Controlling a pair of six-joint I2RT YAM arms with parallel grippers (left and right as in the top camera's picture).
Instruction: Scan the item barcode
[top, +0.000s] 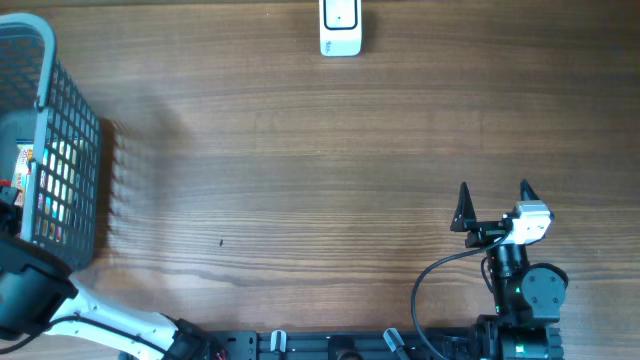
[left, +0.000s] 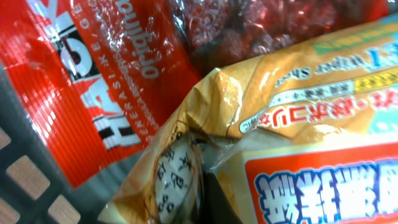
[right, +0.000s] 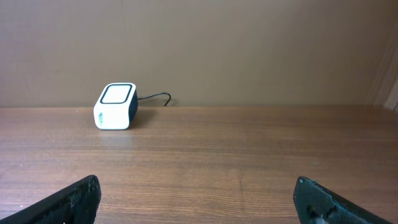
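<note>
Grey mesh basket (top: 70, 150) at far left holding a red packet (left: 93, 81) and a yellow packet (left: 298, 124), left gripper (left: 213, 200) closed among them, grasp unclear, white scanner (top: 340, 28) far centre, right gripper (top: 494, 192) spread open over the table (top: 300, 180), near right

Right arm (top: 527, 290), far from basket (top: 72, 160): black, white wrist block, pointed black fingers (top: 462, 210), looping black cable (top: 425, 283). Left arm (top: 105, 322), beside basket: white, black joint.

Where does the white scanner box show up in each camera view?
Overhead: scanner at the top edge, just right of centre.
Left wrist: not in it.
Right wrist: scanner far off, left of centre.
Shared landmark: the wooden table, in the overhead and right wrist views.
</note>
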